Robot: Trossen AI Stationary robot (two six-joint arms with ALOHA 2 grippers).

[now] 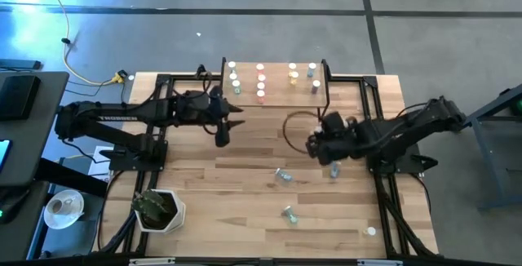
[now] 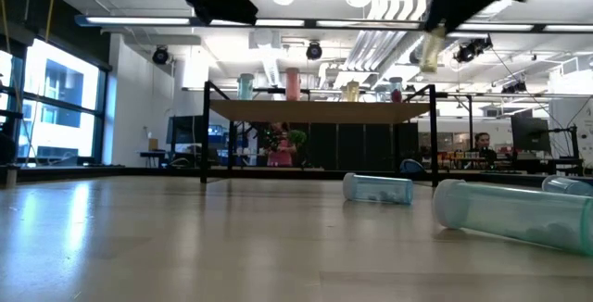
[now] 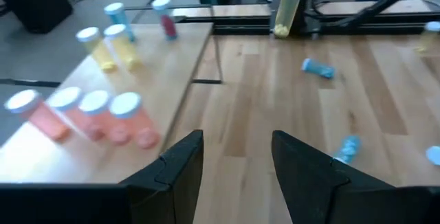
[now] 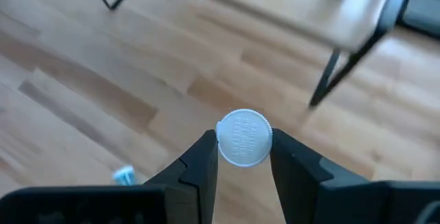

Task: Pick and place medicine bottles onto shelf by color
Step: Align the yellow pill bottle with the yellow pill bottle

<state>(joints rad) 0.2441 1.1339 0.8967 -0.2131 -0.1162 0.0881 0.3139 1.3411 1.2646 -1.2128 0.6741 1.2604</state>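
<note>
The shelf (image 1: 281, 96) stands at the table's far middle, with white-capped medicine bottles upright on it in colour groups: pink ones (image 3: 103, 117), yellow ones (image 3: 113, 45) and bluish ones (image 1: 232, 78). My right gripper (image 1: 313, 145) hovers in front of the shelf's right end, shut on a yellow bottle (image 2: 431, 50). My left gripper (image 1: 223, 134) hovers in front of the shelf's left end, open (image 3: 237, 152) and with nothing between its fingers. Teal bottles (image 1: 283, 175) (image 1: 288, 213) lie on their sides on the tabletop. My right gripper pinches the yellow bottle between its two fingers (image 4: 203, 159), which sit on opposite sides at the white-capped end (image 4: 244, 137). The fingers slant downward from above. The bottle is lifted clear of the table and hangs about upright, cap up (image 3: 284, 11), at shelf height.
Another bottle (image 1: 334, 169) lies under the right arm, and a loose white cap (image 1: 371, 232) lies near the front right. A potted plant (image 1: 157, 209) stands at the front left. Black frame rails (image 1: 383, 209) run along the table's sides. The shelf's thin legs (image 2: 205, 135) stand on the tabletop.
</note>
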